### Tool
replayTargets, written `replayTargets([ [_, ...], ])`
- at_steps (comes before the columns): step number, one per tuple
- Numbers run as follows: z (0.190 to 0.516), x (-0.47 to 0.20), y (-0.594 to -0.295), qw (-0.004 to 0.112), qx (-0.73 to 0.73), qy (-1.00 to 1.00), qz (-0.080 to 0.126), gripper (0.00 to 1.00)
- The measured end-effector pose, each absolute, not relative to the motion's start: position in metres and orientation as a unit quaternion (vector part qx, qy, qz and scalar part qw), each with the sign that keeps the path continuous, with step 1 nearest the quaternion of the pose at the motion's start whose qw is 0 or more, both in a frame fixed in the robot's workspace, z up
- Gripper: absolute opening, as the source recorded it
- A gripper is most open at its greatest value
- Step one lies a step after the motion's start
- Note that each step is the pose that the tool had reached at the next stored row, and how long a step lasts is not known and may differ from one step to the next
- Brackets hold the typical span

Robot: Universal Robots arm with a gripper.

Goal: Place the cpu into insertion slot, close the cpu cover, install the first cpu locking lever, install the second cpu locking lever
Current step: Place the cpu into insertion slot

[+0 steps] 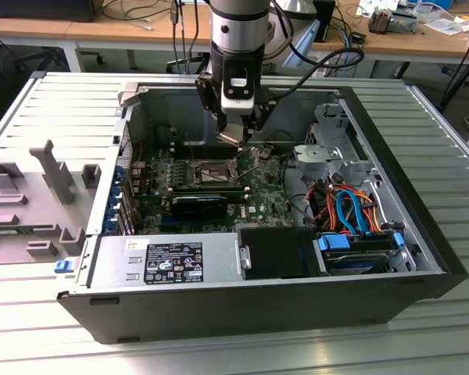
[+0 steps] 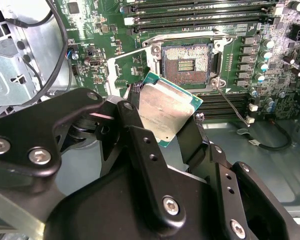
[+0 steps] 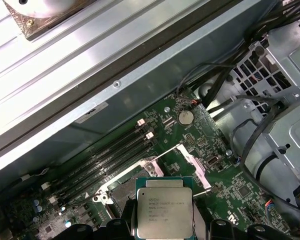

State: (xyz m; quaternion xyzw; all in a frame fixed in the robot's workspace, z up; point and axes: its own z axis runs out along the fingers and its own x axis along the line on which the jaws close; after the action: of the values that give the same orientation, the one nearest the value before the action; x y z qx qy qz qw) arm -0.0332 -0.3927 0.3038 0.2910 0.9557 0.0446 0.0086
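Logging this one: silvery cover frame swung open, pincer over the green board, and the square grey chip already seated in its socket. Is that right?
One thing is wrong: the thin silvery-grey square cpu is not seated. The black pincer is shut on it, above the board. The second wrist view shows the square metal-rimmed insertion slot bare. The thin silvery cpu cover frame is open, as you said.

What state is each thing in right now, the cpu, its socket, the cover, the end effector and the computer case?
end effector: shut on the cpu.
cpu: held above the circuit board, not seated.
insertion slot: empty, uncovered.
cpu cover: raised open.
computer case: open, interior exposed.
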Motion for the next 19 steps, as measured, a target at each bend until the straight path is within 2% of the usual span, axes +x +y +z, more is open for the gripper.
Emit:
replayTargets([
  [19,0.3039,-0.0332,-0.3928,0.009,0.301,0.953,0.044,0.54],
])
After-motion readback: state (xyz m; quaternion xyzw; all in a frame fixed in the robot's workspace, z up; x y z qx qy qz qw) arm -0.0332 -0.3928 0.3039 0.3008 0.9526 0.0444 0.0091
